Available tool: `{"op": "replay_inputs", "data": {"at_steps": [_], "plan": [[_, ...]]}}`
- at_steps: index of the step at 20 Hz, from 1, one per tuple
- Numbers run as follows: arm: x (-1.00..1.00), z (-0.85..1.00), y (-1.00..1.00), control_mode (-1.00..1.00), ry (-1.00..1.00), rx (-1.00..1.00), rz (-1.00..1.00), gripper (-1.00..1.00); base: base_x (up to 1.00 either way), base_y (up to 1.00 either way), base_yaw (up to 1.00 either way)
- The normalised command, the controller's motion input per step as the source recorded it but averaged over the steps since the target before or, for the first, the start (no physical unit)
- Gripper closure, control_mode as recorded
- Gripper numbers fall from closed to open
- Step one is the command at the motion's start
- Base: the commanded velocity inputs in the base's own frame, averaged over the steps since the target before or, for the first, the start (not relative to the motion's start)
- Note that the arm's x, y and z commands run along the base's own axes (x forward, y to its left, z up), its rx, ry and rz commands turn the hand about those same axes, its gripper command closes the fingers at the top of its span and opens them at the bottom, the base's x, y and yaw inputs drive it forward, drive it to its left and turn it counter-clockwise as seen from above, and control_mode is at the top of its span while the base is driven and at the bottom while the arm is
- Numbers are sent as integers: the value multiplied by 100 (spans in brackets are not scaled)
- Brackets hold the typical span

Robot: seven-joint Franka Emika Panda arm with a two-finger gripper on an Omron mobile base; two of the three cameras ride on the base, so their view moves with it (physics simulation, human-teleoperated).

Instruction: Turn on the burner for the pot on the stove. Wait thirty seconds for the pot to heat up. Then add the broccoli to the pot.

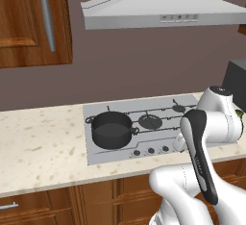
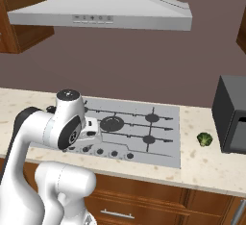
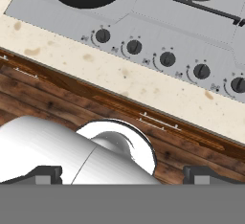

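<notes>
The pot (image 1: 112, 129) sits on the stove (image 1: 144, 107); the broccoli (image 2: 205, 139) lies on the bench (image 2: 206, 164); the hand (image 3: 122, 176) hangs released above the knobs (image 3: 167, 59).

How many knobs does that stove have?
5, in one row along the stove's front edge in the hand view: knobs and, partly cut off at the picture's edge.

My arm (image 1: 206, 137): glossy white rounded shells, with a black band along one link and dark grey caps on the joints. My gripper (image 3: 122, 174): two small dark grey finger tips (image 3: 45, 174), squared at the ends.
</notes>
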Motion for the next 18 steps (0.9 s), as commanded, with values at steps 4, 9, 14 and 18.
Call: {"op": "replay_inputs", "data": {"at_steps": [4,9,14,18], "plan": [[0,0,0,-100,0,0,0,-100,0,0,0],[0,0,0,-100,0,0,0,-100,0,0,0],[0,0,0,-100,0,0,0,-100,0,0,0],[0,0,0,-100,0,0,0,-100,0,0,0]]}}
